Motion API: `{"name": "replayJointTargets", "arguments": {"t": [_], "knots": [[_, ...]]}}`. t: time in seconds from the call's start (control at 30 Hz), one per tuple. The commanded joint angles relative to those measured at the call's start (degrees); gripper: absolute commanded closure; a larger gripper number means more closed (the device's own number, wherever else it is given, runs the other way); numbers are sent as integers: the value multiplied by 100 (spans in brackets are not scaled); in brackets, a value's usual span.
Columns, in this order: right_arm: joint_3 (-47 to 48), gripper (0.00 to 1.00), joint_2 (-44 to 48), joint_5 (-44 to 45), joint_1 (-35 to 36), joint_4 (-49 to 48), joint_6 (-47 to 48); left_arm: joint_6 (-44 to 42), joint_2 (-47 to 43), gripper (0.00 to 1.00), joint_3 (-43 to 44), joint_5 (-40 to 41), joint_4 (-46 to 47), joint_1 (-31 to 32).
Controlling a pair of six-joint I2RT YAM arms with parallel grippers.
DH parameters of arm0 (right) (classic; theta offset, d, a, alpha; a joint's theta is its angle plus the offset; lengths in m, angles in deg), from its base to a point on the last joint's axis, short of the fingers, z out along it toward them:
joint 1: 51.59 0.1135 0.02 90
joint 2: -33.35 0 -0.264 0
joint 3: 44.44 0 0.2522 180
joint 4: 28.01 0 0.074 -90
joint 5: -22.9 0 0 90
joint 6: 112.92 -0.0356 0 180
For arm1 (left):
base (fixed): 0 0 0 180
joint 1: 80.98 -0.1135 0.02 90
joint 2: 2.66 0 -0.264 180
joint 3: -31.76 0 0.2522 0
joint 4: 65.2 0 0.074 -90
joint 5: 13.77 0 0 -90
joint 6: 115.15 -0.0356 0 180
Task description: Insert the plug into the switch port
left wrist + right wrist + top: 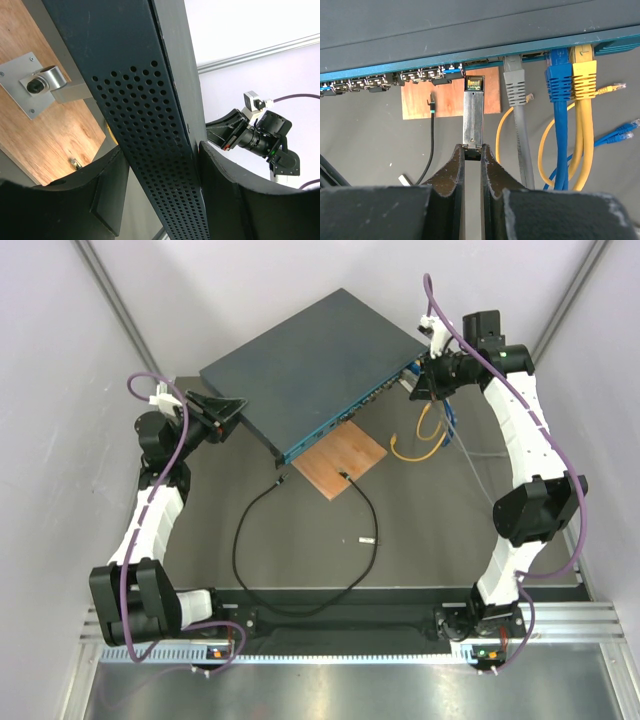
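Status check | left pincer (161, 152) clamped on the switch (300, 360) by its side wall, I reckon to stop it sliding | right pincer (472, 148) closed on a silver module (473, 115) nosed up to the teal front face | plug (431, 104) lies loose on the brown board (450, 102), near the switch port (411, 77) row, nobody holding it

White arms (150, 525) with black joints (purple cables (132, 383) trailing).

left pincer (161, 152), right pincer (472, 150) tight
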Motion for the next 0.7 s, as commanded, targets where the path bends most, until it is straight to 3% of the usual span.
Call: {"name": "replayJointTargets", "arguments": {"t": [0.0, 0.67], "knots": [[90, 100, -26, -207, -80, -216, -53, -336, -20, 98, 197, 51, 241, 68], [-252, 100, 62, 3, 131, -330, 0, -354, -38, 100, 197, 77, 232, 59]]}}
